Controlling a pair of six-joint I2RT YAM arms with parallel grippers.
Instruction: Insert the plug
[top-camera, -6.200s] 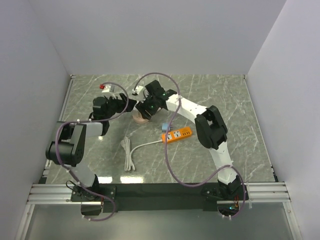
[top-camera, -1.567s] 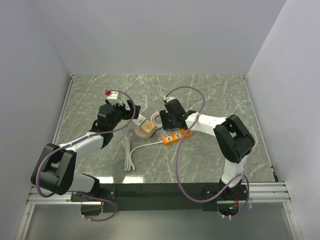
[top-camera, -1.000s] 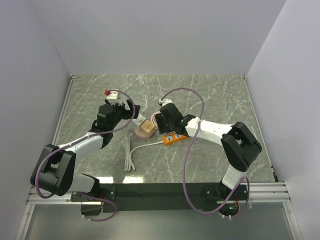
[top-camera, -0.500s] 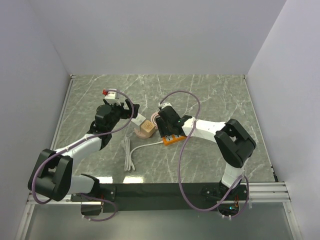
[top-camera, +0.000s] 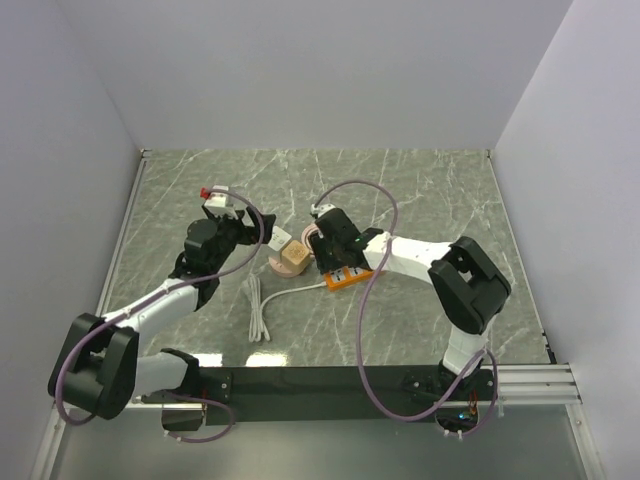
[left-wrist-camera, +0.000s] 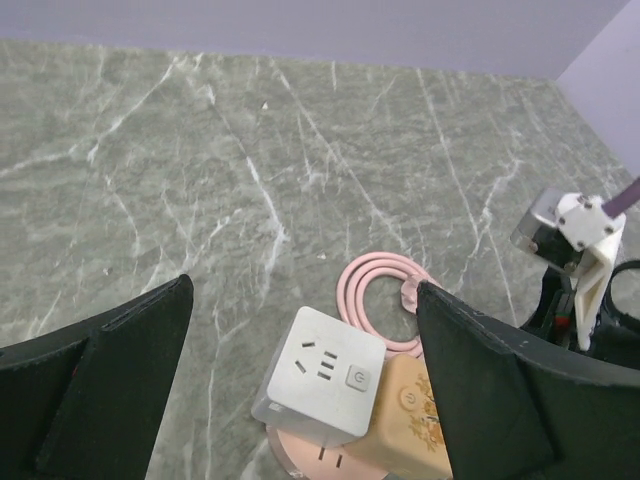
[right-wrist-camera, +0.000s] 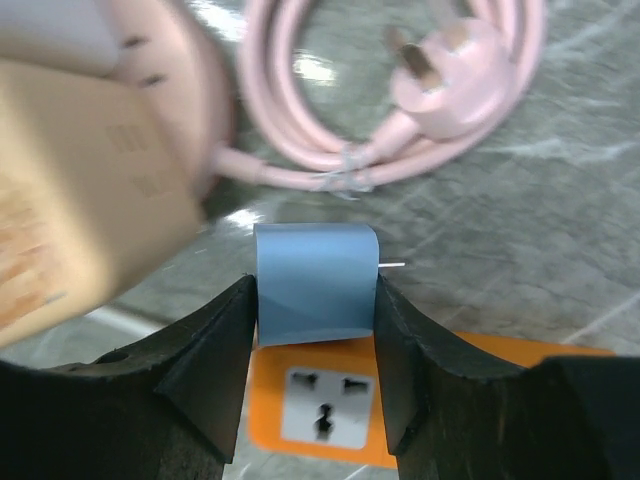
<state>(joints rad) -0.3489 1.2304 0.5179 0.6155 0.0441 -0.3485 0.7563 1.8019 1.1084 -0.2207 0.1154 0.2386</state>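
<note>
Right end effector (right-wrist-camera: 315, 300) shifted right, clamping blue plug (right-wrist-camera: 316, 275) over orange strip (right-wrist-camera: 322, 412) edge.

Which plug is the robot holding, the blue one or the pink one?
The blue plug, pinched in the right tool right by the orange power strip. The pink plug lies loose on the table, joined to its coiled cord.

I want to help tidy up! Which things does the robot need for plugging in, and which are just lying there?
Needed:
blue plug
orange power strip
right gripper, holding the plug

Lying about:
pink cable
white socket cube
beige cube
</note>
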